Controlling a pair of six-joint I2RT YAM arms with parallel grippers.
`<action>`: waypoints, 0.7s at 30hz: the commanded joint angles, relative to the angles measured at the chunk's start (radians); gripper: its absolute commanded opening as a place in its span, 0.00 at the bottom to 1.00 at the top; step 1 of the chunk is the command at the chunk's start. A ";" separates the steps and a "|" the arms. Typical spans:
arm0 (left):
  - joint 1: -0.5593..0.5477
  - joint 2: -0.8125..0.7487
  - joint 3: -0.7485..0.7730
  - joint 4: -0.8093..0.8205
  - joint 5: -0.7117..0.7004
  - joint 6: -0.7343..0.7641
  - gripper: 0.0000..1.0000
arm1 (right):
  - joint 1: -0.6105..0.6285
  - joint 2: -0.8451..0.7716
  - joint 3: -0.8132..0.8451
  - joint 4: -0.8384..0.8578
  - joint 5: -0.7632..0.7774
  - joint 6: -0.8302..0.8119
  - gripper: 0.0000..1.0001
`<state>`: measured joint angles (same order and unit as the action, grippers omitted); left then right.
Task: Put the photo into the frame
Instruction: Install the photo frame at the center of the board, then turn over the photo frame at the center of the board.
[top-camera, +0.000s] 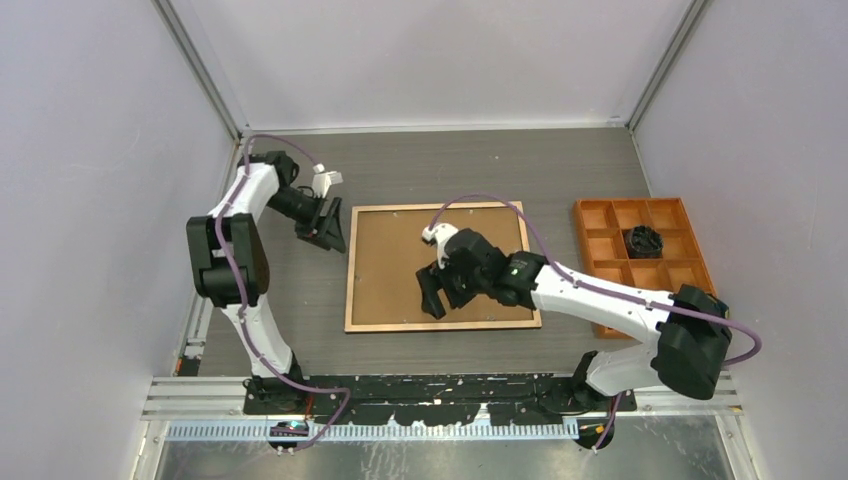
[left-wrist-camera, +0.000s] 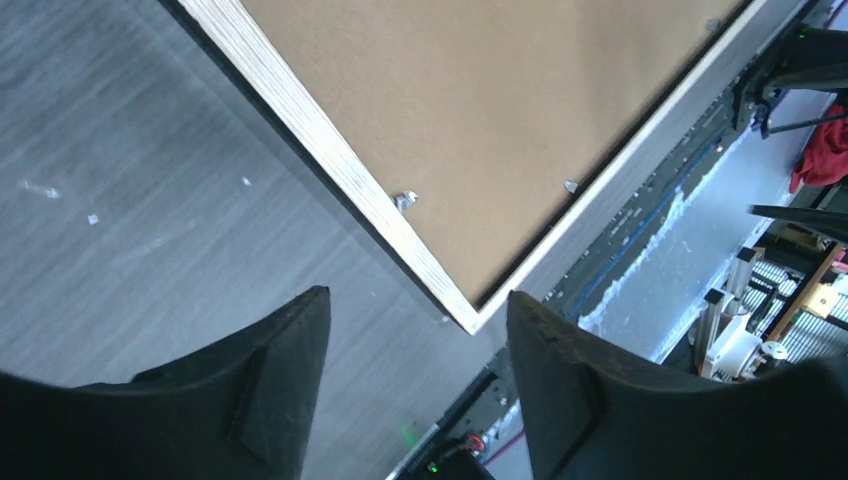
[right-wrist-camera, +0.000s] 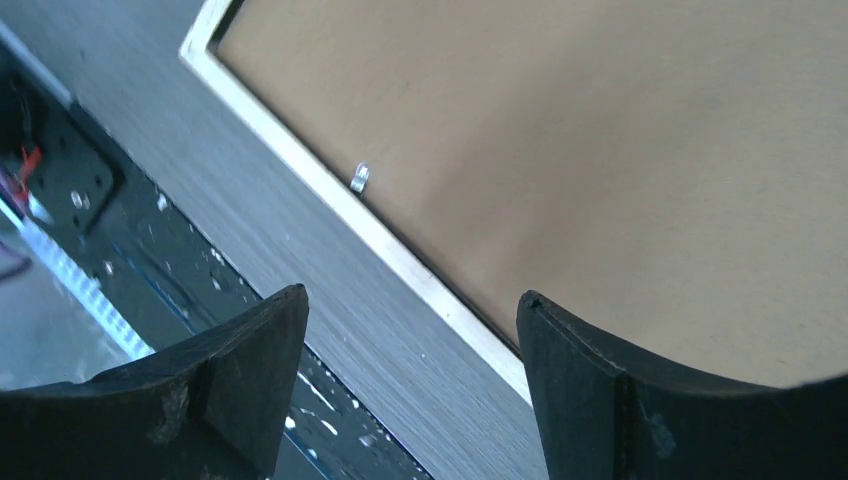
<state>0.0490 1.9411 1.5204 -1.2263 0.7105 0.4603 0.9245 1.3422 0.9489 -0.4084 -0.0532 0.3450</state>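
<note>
We see the light-wood rectangular frame (top-camera: 349, 270) holding a brown board (top-camera: 390, 265), the orange compartment tray (top-camera: 630, 202) holding one black round object (top-camera: 645, 240); left gripper (left-wrist-camera: 415, 295) and right gripper (right-wrist-camera: 412, 292) are spread wide.

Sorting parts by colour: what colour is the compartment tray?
The tray is orange; top view shows it best.

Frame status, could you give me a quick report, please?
Left gripper open beside frame; right gripper open over backing board. Frame face down. Photo not in view.

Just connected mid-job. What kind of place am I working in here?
Probably a lab robot cell: plain grey walls box in a table, and the left arm and right arm are bolted to a metal rail at its near edge.
</note>
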 joint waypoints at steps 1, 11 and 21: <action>0.010 -0.105 -0.002 -0.111 0.027 0.065 0.69 | 0.077 0.013 -0.042 0.051 -0.037 -0.168 0.81; 0.011 -0.225 -0.178 -0.184 0.013 0.252 0.97 | 0.167 0.182 -0.030 0.136 -0.004 -0.358 0.67; 0.011 -0.290 -0.236 -0.150 -0.014 0.257 0.97 | 0.218 0.296 -0.001 0.151 0.105 -0.419 0.58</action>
<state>0.0574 1.7069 1.3045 -1.3792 0.6968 0.6903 1.1233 1.6192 0.9112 -0.3023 -0.0158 -0.0254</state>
